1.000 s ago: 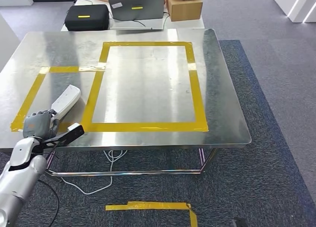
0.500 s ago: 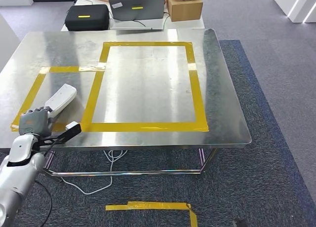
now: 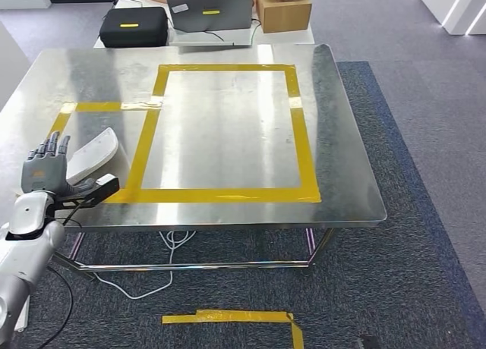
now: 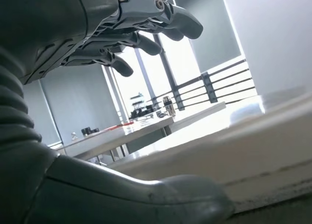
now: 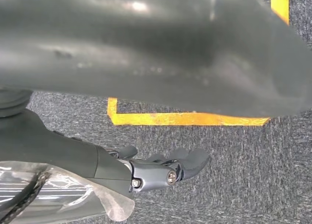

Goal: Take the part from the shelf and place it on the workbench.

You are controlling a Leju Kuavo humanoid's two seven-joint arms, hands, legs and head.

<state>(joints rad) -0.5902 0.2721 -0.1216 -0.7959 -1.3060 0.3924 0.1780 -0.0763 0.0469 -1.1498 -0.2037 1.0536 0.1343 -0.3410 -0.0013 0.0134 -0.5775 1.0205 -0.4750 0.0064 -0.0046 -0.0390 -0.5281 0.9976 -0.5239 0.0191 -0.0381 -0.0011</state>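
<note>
The left hand (image 3: 45, 169) hovers at the workbench's (image 3: 344, 136) near left corner, about 8 o'clock in the head view, fingers straightened, spread and pointing toward 12 o'clock, holding nothing. In the left wrist view the dark fingers (image 4: 147, 24) stretch out apart from the thick thumb, with open space between them. The right hand (image 5: 162, 168) hangs over the carpet (image 5: 239, 185) near a yellow floor tape strip (image 5: 184, 118), fingers lightly extended, empty.

A second ago the left hand was curled around the near end of the white part (image 3: 92, 155); now it has let go and moved slightly to the left, and the fingers have opened.

The part lies flat on the workbench inside the smaller yellow tape outline (image 3: 57, 125), just beside the left hand. Its long axis runs from 8 o'clock to 2 o'clock, the rounded far end pointing toward 2 o'clock.
</note>
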